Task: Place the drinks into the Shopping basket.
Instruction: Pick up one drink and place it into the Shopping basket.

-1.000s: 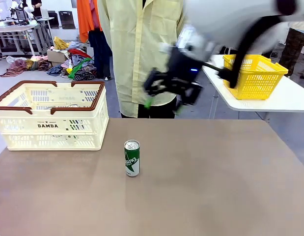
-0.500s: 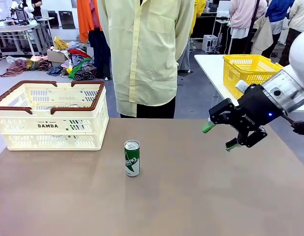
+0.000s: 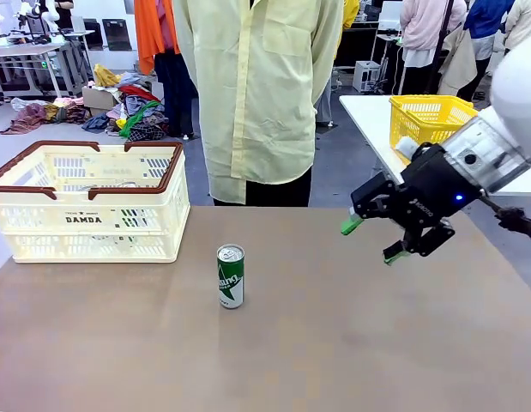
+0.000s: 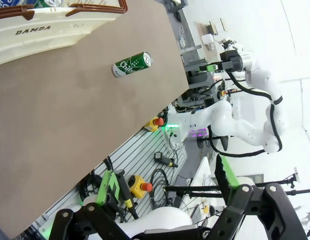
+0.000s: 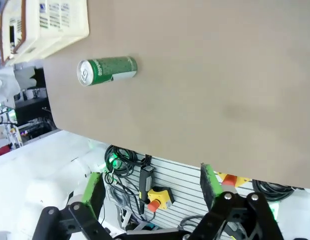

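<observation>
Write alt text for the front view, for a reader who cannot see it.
A green drink can stands upright on a brown table, with the right hand open and empty above the table's right side. A cream Shopping basket sits at the far left, and a person in a pale yellow shirt stands behind the table.

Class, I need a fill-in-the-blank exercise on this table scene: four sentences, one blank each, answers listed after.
1. The can standing upright on the table is mostly ____ in colour.
2. The word printed on the side of the cream basket is ____.
3. The right gripper hangs above the table with its fingers ____.
4. In the front view, the cream basket sits to the ____ of the can.

Missing words: green; DAMDA; open; left
</observation>
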Controlling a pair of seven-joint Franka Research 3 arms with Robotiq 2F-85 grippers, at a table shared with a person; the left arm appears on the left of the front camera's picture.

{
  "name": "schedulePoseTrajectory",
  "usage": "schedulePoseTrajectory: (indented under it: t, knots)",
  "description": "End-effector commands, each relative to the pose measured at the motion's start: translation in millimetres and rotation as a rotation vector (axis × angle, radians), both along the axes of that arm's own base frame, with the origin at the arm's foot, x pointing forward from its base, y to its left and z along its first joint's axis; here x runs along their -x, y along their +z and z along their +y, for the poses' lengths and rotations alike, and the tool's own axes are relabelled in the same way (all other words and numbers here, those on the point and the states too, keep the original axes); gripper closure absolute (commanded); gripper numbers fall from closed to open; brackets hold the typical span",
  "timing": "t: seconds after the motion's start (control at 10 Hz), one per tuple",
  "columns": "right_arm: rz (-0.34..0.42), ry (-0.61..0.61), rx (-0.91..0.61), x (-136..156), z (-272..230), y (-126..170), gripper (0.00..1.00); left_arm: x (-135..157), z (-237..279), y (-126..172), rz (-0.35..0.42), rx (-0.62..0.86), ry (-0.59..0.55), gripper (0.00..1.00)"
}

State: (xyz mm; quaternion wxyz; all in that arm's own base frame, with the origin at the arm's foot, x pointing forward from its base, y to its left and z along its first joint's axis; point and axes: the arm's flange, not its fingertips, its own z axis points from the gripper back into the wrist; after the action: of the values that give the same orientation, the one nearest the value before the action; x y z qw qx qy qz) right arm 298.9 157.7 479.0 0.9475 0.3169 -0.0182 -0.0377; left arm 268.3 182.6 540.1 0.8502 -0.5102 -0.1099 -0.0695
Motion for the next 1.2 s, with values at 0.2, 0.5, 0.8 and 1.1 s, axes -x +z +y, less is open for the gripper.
schedulePoseTrajectory:
  t: [0.2, 0.5, 0.8, 1.1]
  knots:
    - [-0.104, -0.119, -0.283, 3.6, -100.7, 36.3, 0.0, 1.2, -2.2, 3.7, 0.0, 0.017, 0.005, 0.0]
    - [-0.107, -0.178, -0.638, 44.8, -241.6, 19.3, 0.0, 1.2, -2.2, 3.7, 0.0, 0.017, 0.005, 0.0]
    - [-0.188, -0.265, -0.775, 59.6, -278.2, -20.2, 0.0, 1.2, -2.2, 3.7, 0.0, 0.017, 0.005, 0.0]
    - [-0.178, -0.27, -0.69, 54.6, -300.0, 38.4, 0.0, 1.2, -2.2, 3.7, 0.0, 0.017, 0.005, 0.0]
